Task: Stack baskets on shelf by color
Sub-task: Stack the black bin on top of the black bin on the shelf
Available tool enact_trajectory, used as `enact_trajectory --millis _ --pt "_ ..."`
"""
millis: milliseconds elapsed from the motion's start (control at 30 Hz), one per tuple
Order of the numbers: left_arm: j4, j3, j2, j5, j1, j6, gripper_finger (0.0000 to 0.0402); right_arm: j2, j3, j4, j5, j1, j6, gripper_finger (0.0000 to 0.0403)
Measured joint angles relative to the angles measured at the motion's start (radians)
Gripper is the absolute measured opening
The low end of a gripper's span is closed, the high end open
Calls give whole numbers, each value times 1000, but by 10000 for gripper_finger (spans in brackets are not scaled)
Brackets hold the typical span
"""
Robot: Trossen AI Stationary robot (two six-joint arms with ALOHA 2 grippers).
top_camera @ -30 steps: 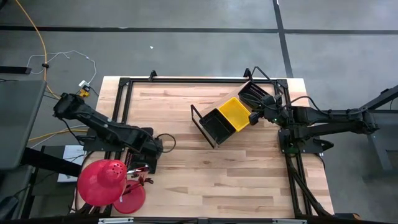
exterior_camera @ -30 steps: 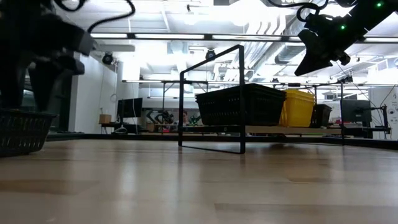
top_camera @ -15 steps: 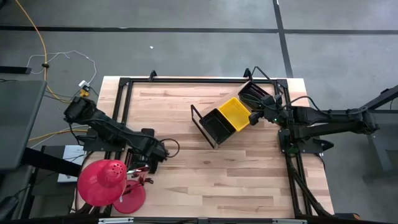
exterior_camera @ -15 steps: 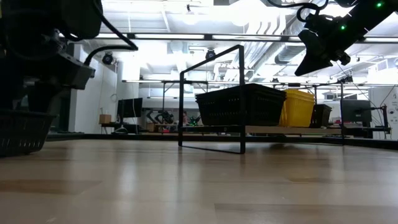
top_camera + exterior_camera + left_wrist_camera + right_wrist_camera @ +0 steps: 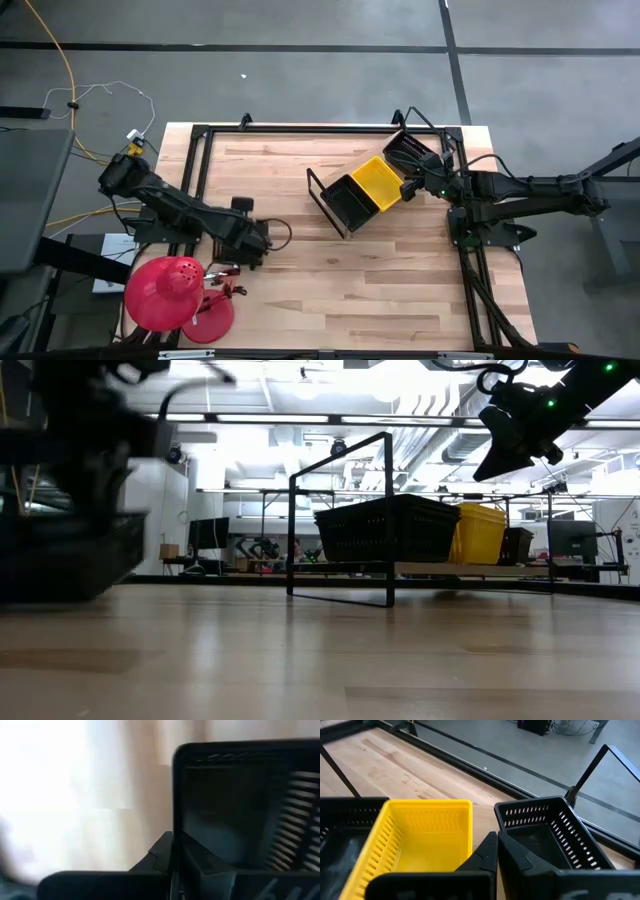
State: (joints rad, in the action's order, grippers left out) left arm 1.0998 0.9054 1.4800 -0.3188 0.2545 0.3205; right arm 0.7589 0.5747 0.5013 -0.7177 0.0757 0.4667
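Gripping a black mesh-sided plastic basket [image 5: 245,805] by its rim, the left gripper [image 5: 252,240] sits at the lower left of the high view, beside a red dome-shaped object [image 5: 165,292]. Centre frame, the slanted wooden shelf with a black metal frame [image 5: 345,205] carries another black basket [image 5: 350,203] touching a bright yellow mesh basket [image 5: 378,182]. Further right, the right gripper [image 5: 408,188] hovers by a third black basket [image 5: 412,152]; its jaws are shut.
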Motion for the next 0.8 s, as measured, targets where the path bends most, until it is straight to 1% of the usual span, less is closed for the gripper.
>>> enact_trajectory --millis 167,300,400,567,633,733,800 --pt "68 85 -94 -233 -19 30 1 0 0 -32 20 0 3 0" --pt "61 140 -177 -443 -34 55 1 0 0 -98 44 0 -39 0" --pt "53 167 -212 -613 -41 63 1 0 0 -158 71 0 -81 0" --pt "34 190 -232 -956 -50 110 0 0 0 -255 150 0 -140 0" --pt "-28 190 -232 -1079 -64 113 0 0 0 -299 180 0 -174 0" --pt "-148 190 -225 -1164 -112 66 0 0 0 -398 230 0 -248 0" --pt "-245 190 -214 -1172 -159 6 0 0 0 -472 280 0 -299 0"
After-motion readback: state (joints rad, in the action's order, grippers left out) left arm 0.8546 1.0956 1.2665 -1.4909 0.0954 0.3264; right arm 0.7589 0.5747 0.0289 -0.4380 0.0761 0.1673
